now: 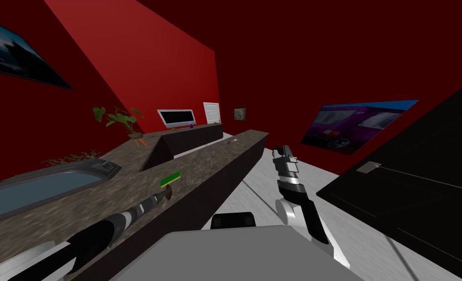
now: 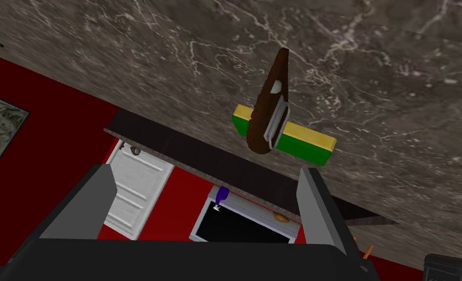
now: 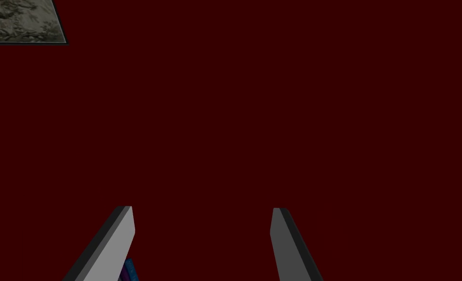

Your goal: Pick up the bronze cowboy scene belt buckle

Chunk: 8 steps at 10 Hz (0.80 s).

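The belt buckle [image 2: 268,108] is a dark brown oval seen edge-on, with a light grey loop on its back. It stands on the marbled grey-brown counter [image 2: 381,73], touching a green sponge with a yellow face [image 2: 300,140]. My left gripper [image 2: 208,195] is open, and the buckle lies just beyond its fingertips, nearer one finger [image 2: 317,205], not between them. In the head view the left gripper [image 1: 162,196] reaches over the counter to the buckle [image 1: 168,193], beside the sponge [image 1: 170,178]. My right gripper [image 1: 280,151] is raised over the floor, and it [image 3: 203,229] is open and holds nothing.
A grey appliance with a glassy panel stands on the counter's left end. A potted plant [image 1: 122,121] stands further back. The counter's front edge [image 1: 215,195] runs diagonally beside my chest. A black cabinet front [image 1: 410,195] stands on the right, with pale floor [image 1: 259,190] between.
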Available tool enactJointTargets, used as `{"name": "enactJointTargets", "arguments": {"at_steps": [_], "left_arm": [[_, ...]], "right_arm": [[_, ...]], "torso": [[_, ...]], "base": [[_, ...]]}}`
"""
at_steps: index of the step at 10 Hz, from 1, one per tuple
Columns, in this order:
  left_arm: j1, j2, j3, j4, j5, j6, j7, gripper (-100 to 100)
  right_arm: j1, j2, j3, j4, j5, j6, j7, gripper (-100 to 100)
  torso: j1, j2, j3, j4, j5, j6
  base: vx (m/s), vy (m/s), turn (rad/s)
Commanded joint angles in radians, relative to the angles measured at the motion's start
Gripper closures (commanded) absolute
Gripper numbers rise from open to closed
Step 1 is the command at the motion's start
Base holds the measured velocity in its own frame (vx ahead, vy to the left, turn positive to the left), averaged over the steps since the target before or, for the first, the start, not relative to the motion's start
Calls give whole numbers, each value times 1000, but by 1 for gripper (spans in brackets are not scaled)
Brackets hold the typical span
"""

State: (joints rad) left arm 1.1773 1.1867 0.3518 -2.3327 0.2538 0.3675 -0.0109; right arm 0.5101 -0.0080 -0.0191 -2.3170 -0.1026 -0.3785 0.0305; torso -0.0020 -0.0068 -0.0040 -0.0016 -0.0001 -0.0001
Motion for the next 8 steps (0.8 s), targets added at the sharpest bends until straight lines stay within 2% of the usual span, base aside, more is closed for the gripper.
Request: {"name": "enactJointTargets", "arguments": {"at_steps": [1, 2, 3, 8], "left_arm": [[11, 44, -5, 11, 18, 43, -2, -100], [35, 74, -1, 18, 33, 67, -6, -100], [35, 74, -1, 18, 33, 67, -6, -100], [129, 191, 16, 41, 89, 165, -19, -100]], "right_arm": [[0, 0, 0, 0, 0, 0, 0, 0], [0, 0, 0, 0, 0, 0, 0, 0], [0, 0, 0, 0, 0, 0, 0, 0], [0, 0, 0, 0, 0, 0, 0, 0]], "torso": [[0, 0, 0, 0, 0, 0], [0, 0, 0, 0, 0, 0], [0, -1, -1, 0, 0, 0], [1, -1, -1, 0, 0, 0]], "base": [[84, -20, -14], [117, -22, -22], [96, -12, -4], [102, -12, -14]]}}
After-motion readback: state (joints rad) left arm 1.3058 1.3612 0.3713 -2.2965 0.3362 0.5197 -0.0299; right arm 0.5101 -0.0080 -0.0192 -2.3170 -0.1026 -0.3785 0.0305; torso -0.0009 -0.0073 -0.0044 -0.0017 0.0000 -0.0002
